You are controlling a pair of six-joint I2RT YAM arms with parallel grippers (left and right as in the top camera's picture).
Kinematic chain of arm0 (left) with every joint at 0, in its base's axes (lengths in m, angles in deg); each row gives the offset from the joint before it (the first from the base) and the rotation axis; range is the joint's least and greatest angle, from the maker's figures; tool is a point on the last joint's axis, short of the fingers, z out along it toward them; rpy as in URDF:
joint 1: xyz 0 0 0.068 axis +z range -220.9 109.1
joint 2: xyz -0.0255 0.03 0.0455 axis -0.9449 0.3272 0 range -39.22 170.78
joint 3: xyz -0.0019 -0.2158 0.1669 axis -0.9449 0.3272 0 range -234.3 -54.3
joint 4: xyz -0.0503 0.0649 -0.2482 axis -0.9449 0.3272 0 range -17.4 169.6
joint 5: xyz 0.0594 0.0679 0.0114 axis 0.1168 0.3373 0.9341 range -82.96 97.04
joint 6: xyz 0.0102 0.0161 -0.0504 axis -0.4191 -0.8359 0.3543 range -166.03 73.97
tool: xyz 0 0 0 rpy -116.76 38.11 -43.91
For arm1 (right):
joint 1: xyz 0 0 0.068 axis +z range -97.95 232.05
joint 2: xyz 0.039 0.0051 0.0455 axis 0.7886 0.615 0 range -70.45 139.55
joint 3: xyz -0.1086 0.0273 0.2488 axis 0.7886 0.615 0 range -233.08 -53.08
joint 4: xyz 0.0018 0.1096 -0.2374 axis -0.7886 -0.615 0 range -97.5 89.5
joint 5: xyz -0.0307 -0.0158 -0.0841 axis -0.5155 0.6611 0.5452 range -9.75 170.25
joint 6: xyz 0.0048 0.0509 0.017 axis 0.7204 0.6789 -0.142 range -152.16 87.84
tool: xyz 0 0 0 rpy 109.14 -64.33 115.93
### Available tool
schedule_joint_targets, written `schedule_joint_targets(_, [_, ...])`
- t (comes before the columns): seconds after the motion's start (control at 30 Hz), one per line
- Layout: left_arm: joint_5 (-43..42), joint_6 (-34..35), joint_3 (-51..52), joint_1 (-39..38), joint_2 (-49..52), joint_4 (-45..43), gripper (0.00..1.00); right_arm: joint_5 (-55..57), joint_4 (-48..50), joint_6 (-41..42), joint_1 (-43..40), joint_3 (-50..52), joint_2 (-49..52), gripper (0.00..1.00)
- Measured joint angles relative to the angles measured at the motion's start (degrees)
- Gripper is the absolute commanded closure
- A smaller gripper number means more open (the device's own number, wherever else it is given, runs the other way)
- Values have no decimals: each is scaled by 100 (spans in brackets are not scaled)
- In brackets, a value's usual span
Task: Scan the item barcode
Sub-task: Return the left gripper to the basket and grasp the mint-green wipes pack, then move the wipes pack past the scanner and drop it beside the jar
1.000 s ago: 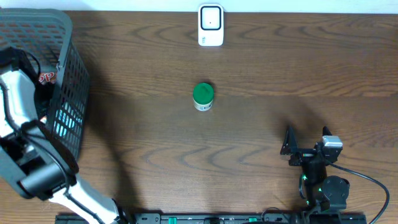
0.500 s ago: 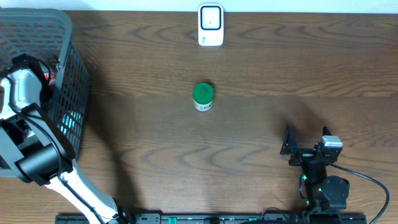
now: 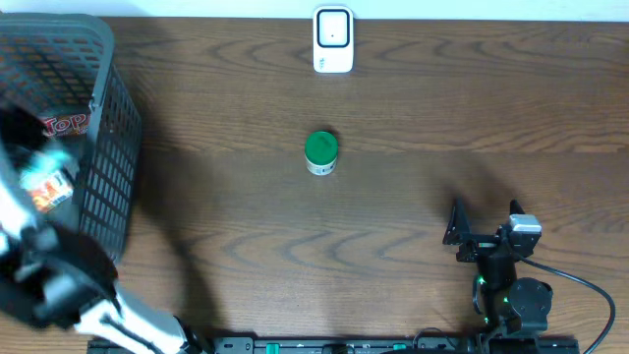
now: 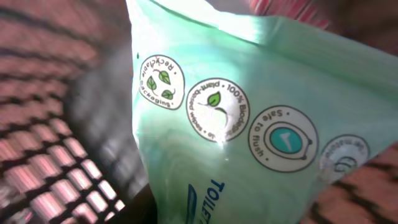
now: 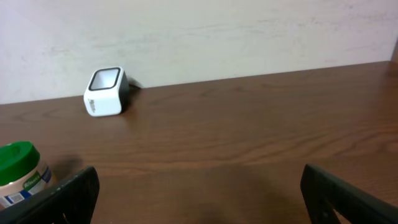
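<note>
In the basket (image 3: 108, 118) at far left, the blurred left tool (image 3: 41, 182) is gripping the green wipes packet (image 4: 249, 124) and lifting it. The scanner (image 3: 333, 39) is standing well off to its right on the tabletop, and the right tool (image 3: 486, 224) is resting released.

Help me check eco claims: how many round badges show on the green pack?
4, in a row: recyclable packaging, plant-based, safe to flush, a blurred fourth at right; others may be hidden.

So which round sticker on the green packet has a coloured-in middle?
The "Safe to flush" sticker, third from the left on the packet. Its middle is a filled teal circle; the recyclable sticker and the biodegradable sticker show leaves on white.
</note>
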Motion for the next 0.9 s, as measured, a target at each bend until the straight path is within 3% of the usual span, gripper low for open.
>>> schedule_joint_targets(0.2, [-684,17,-855,-219,-1895,-46,66,0,0,0,0,0,0,1])
schedule_joint_targets(0.37, [-1130,44,-920,-1904,-2476,-17,66,0,2,0,0,0,0,1])
schedule_joint_targets(0.53, [-1169,295,-809,-4271,-1757,-415,66,0,0,0,0,0,0,1])
schedule_joint_targets(0.7, [-911,470,-750,-5993,-496,-920,66,0,0,0,0,0,0,1])
schedule_joint_targets(0.9, [-870,754,-688,-7130,1043,-1519,64,0,0,0,0,0,0,1])
